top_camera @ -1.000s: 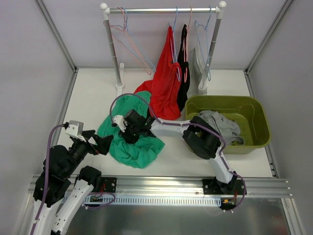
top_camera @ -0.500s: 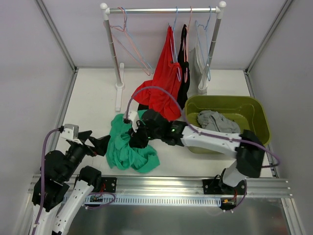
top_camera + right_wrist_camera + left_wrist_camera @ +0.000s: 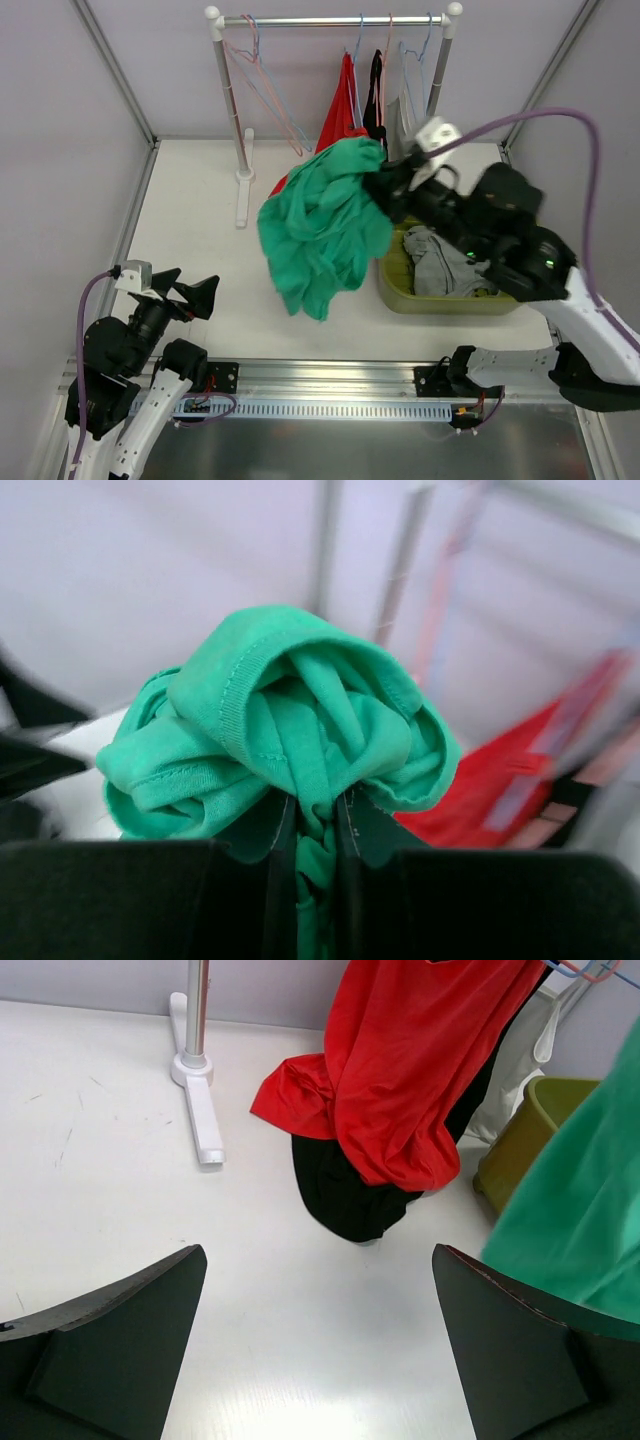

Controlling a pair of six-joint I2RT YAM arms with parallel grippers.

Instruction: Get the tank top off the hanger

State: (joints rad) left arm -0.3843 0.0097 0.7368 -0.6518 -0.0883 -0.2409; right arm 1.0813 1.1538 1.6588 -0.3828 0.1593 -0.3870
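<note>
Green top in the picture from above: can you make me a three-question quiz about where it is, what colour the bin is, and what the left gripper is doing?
1. Where is the green top?
A. Flat on the table
B. Up in the air, held by the right gripper
C. Hanging on the rack

2. What colour is the bin?
A. Blue
B. White
C. Olive green

3. How is the left gripper?
A. Open and empty
B. Shut on a hanger
C. Shut on the red top

Answers:
1 B: the right wrist view shows the fabric pinched in the shut gripper.
2 C: its walls are olive green.
3 A: its jaws stand wide apart with nothing between them.
</note>
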